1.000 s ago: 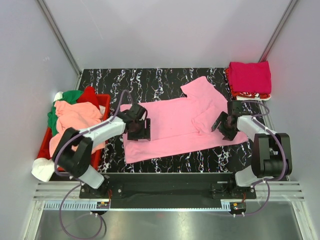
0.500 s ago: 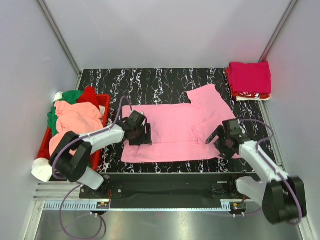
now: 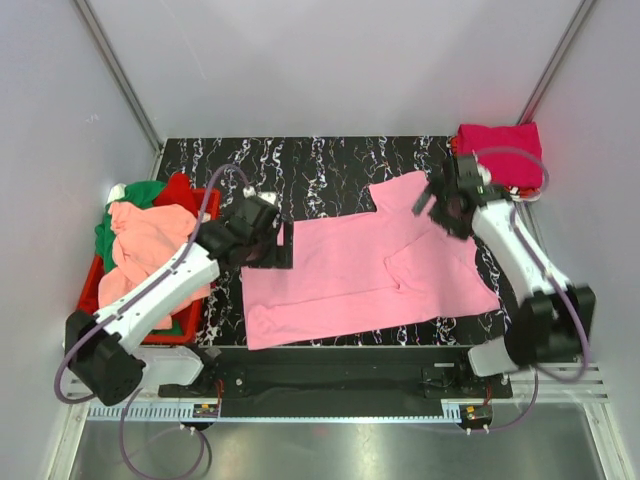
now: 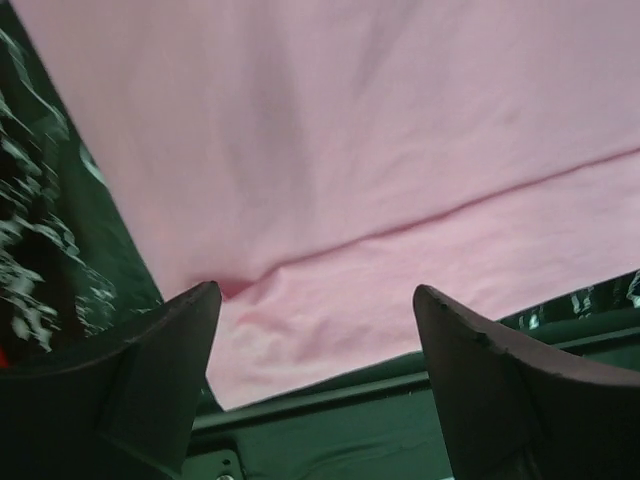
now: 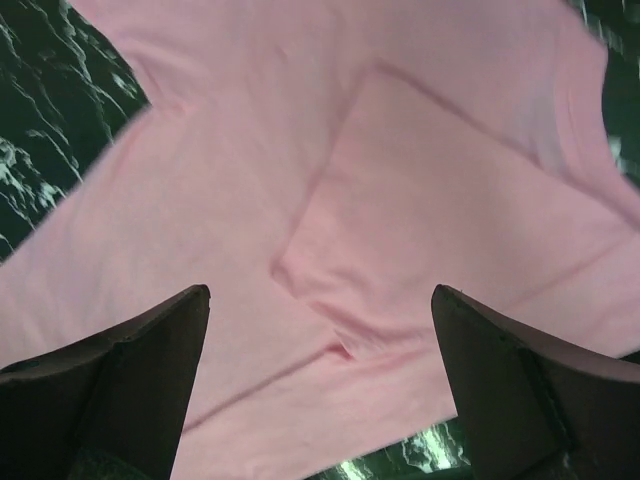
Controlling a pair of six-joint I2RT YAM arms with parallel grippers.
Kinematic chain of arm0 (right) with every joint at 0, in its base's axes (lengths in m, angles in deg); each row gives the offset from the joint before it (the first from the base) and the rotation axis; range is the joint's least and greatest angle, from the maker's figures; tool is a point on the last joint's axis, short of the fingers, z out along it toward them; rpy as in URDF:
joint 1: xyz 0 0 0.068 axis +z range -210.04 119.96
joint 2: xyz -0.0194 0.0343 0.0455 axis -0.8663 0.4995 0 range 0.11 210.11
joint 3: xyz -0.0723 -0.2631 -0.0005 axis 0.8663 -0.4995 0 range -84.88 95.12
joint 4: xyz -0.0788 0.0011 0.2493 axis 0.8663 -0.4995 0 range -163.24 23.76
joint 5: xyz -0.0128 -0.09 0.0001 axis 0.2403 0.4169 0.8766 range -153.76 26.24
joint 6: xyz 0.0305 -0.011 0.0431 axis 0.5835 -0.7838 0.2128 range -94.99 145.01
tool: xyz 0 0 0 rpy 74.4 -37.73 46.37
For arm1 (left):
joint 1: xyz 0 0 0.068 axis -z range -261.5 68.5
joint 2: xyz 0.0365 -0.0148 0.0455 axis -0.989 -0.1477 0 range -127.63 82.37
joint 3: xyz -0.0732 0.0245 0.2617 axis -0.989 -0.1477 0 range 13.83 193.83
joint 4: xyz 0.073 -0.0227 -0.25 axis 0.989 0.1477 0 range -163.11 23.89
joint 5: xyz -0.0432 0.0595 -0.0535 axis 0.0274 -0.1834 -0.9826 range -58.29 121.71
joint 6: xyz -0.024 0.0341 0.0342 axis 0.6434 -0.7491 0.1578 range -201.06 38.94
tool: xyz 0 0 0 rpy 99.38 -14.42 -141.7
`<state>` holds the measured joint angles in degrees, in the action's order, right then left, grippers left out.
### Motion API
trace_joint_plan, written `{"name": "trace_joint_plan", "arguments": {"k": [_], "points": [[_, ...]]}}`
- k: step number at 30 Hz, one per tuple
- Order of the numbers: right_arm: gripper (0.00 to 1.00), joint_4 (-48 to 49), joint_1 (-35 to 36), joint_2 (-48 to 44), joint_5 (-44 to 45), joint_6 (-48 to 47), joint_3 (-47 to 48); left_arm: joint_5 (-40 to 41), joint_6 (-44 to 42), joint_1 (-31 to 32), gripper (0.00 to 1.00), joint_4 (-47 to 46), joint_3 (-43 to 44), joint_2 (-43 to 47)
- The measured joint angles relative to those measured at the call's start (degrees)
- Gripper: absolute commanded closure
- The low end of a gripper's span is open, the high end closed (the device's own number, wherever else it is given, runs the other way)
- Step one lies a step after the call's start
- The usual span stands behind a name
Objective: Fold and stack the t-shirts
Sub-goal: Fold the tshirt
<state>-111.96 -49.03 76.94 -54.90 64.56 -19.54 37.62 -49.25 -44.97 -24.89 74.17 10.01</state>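
A light pink t-shirt [image 3: 360,270] lies spread on the black marbled table, one sleeve folded over its right part. My left gripper [image 3: 268,246] is open and empty above the shirt's left edge. The left wrist view shows the pink cloth [image 4: 350,150] below the open left gripper [image 4: 315,330]. My right gripper [image 3: 447,206] is open and empty above the shirt's far right sleeve. The right wrist view shows the folded sleeve [image 5: 440,210] below the open right gripper [image 5: 320,330]. A folded magenta shirt [image 3: 500,155] tops a stack at the back right.
A red crate [image 3: 205,205] stands at the left edge and holds a salmon shirt [image 3: 150,245], a green one [image 3: 135,195] and a red one [image 3: 178,188]. A white cloth [image 3: 85,335] hangs over its near end. Grey walls enclose the table.
Both grippers have lifted off the shirt's near part, the right one also moving a little toward the back. The shirt has settled flat with its near edge close to the table front.
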Motion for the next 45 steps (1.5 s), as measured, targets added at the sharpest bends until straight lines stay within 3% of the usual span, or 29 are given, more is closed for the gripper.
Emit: {"name": "trace_joint_plan", "arguments": {"k": [3,6,11,16,20,23,27,30,33,40,45], "points": [[0.00,-0.22,-1.95,16.39,0.52,-5.79,19.45,5.33,-3.96,-0.55,0.10,1.33,4.57,3.21],[0.02,0.94,-5.38,32.24,-1.01,-10.01,37.16,8.63,-7.21,-2.67,0.09,2.89,3.89,7.58],[0.11,-1.38,-9.94,55.74,-4.50,-15.65,60.74,11.37,-9.86,-6.60,0.09,3.19,-1.53,15.26],[0.16,-3.54,-11.32,71.95,-8.39,-18.53,77.55,13.66,-10.43,-7.08,0.09,3.28,-5.03,20.74],[0.18,-2.93,-11.10,75.93,-11.56,-19.39,79.49,15.52,-10.60,-7.30,0.07,2.78,-5.64,23.45],[0.26,-1.40,-10.99,76.28,-13.55,-19.63,80.46,16.26,-10.62,-7.56,0.07,2.49,-5.64,23.91],[0.58,0.81,-10.93,77.77,-15.96,-19.23,80.70,16.65,-10.60,-7.69,0.07,2.29,-5.77,23.02],[0.74,2.08,-10.99,77.94,-17.35,-18.40,79.56,16.85,-10.60,-8.20,0.07,2.29,-5.86,21.79],[0.99,5.31,-11.02,77.11,-18.23,-17.84,76.65,16.35,-10.60,-9.86,0.07,2.23,-5.86,19.41],[1.00,7.93,-11.82,73.53,-15.82,-15.82,70.18,13.42,-10.36,-13.84,0.07,1.40,-5.14,10.16],[1.00,7.54,-14.23,69.31,-10.73,-14.99,64.00,10.23,-9.68,-16.35,0.11,0.11,4.00,-2.58]]}}
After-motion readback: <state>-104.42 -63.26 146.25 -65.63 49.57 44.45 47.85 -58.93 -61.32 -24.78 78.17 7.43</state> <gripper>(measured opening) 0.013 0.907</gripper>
